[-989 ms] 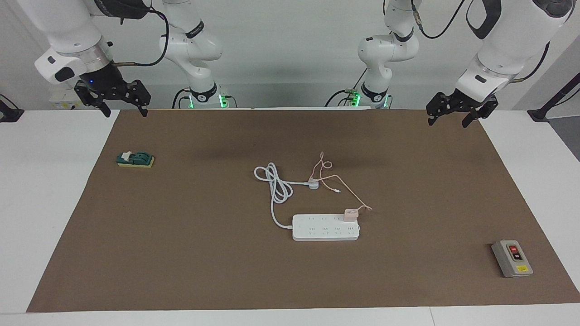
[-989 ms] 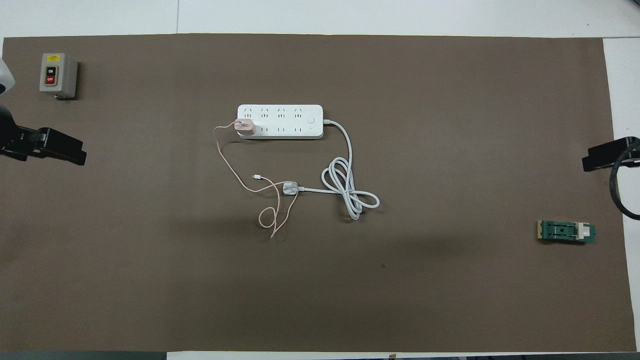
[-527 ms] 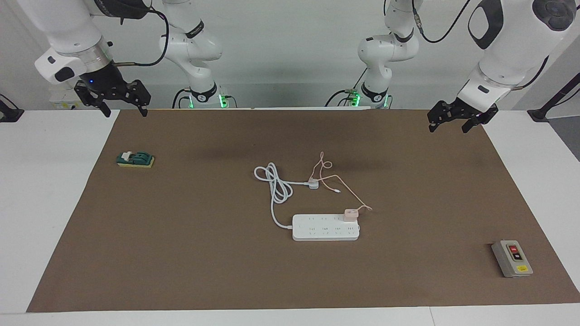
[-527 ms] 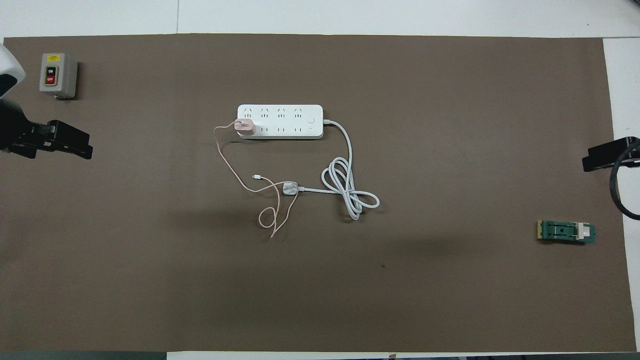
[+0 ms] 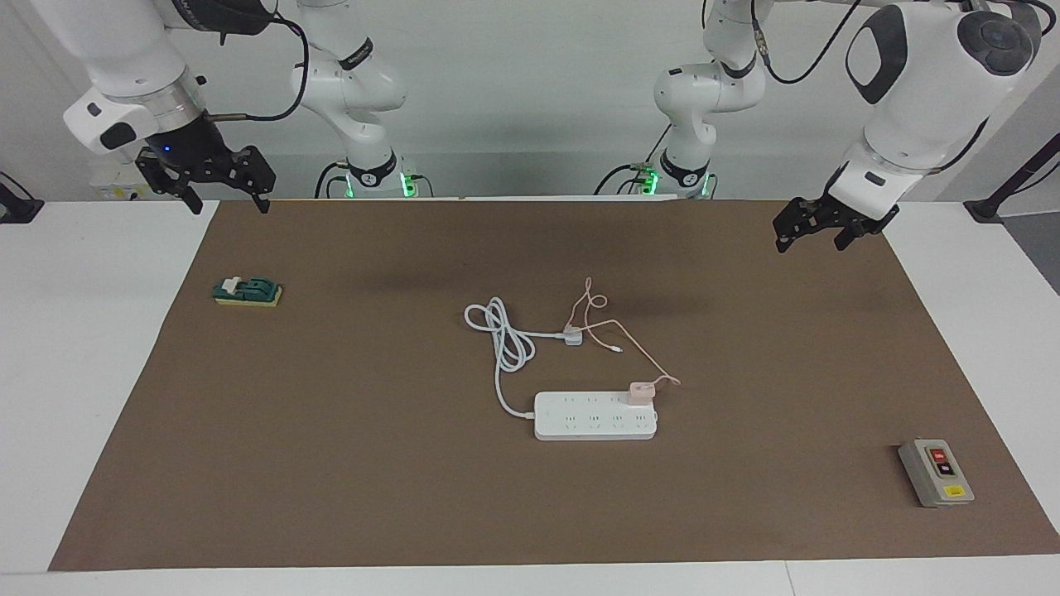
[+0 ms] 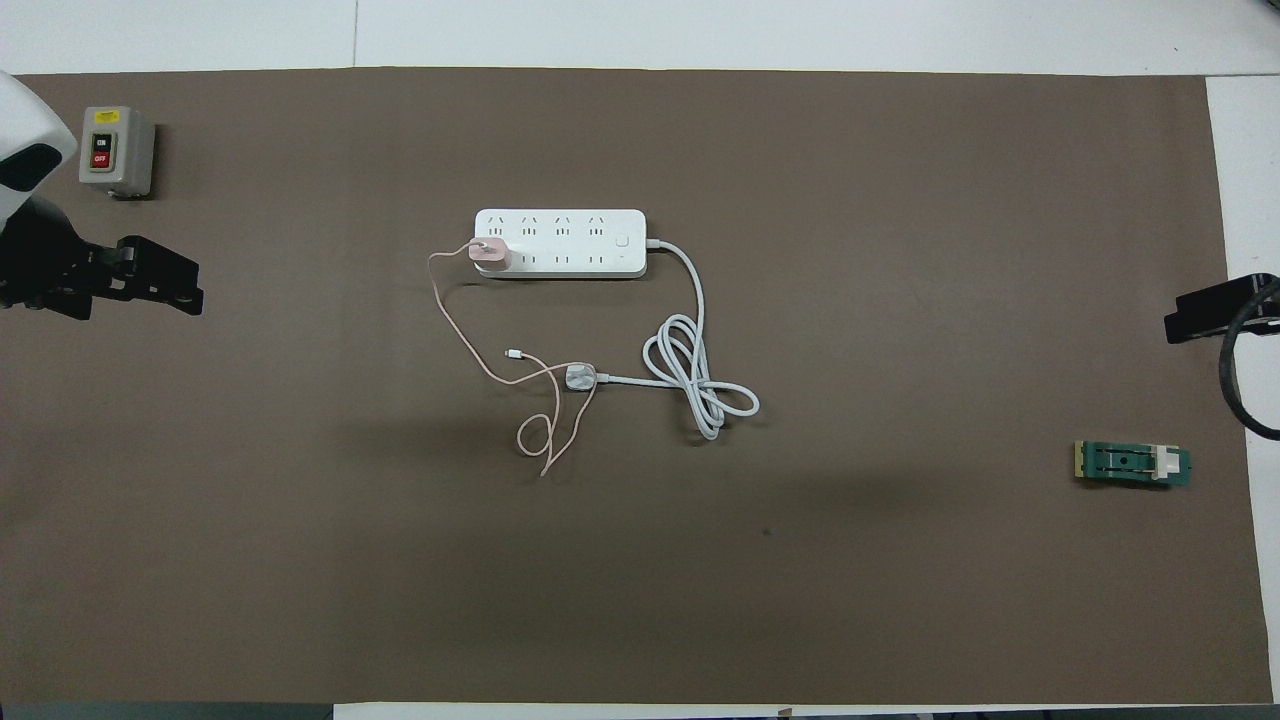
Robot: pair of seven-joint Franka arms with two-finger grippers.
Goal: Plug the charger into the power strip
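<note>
Brown mat [image 5: 331, 463] covers table under both raised arms. Power strip [image 5: 595, 415] mid-mat, well apart from both grippers, between them. Charger [image 5: 640, 391] sits on strip's end socket toward left arm's end, pink cable trailing to white plug [image 5: 572, 335]. Left gripper [image 5: 810, 235] over mat edge, fingers apart, empty. Right gripper [image 5: 225, 201] over mat edge, fingers apart, empty. Grey switch box [image 5: 936, 473] and green block [image 5: 248, 291] well apart from grippers.

Overhead: right gripper [image 6: 1215, 310] getting cut off by frame edge, a fingertip still showing. Left arm running off edge too. Charger [image 6: 489, 253] prongs hidden against power strip [image 6: 560, 243]; socket markings too small to read.
</note>
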